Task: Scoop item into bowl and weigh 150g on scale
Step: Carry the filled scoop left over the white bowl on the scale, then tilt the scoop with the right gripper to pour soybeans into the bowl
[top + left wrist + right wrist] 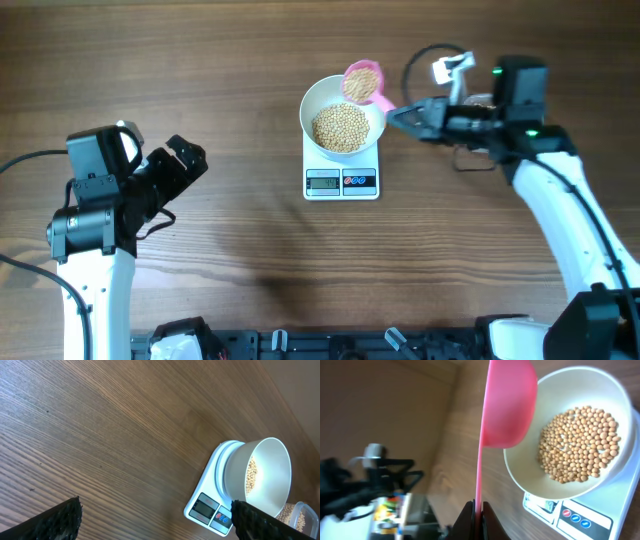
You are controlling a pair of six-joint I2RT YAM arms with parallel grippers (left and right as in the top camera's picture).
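Sitting toward the far edge of the desk (230,70), a little right of its middle, the scale (341,182) carries the white bowl (313,100) on its platform in the overhead view, with a heap of beans (340,127) in the bowl. The pink scoop (362,82) hangs over the bowl's far right rim, itself holding beans, and the right gripper (393,112) is clenched on its handle from the right. The left gripper (188,158) is well apart near the left edge, its fingers spread and grasping nothing. The left wrist view shows what the overhead hides: a clear tub (300,517) with more beans stands just right of the scale (214,476), at the picture's lower right corner. It also shows the bowl (235,475) from the side, the beans (251,477) low inside it, the grey display (204,507) too small to read, and the left gripper (155,510) released, desk (110,430) and the scale's display end between its dark fingers. The right wrist view shows the right gripper (476,520) pinched tight on the thin handle, seen edge-on, and the scoop (507,405) from its back, so its contents are hidden here. Its cup overlaps the rim of the bowl (620,390). The beans (577,445) cover the bowl's floor, and the scale (600,510) shows beneath with its buttons (575,519).
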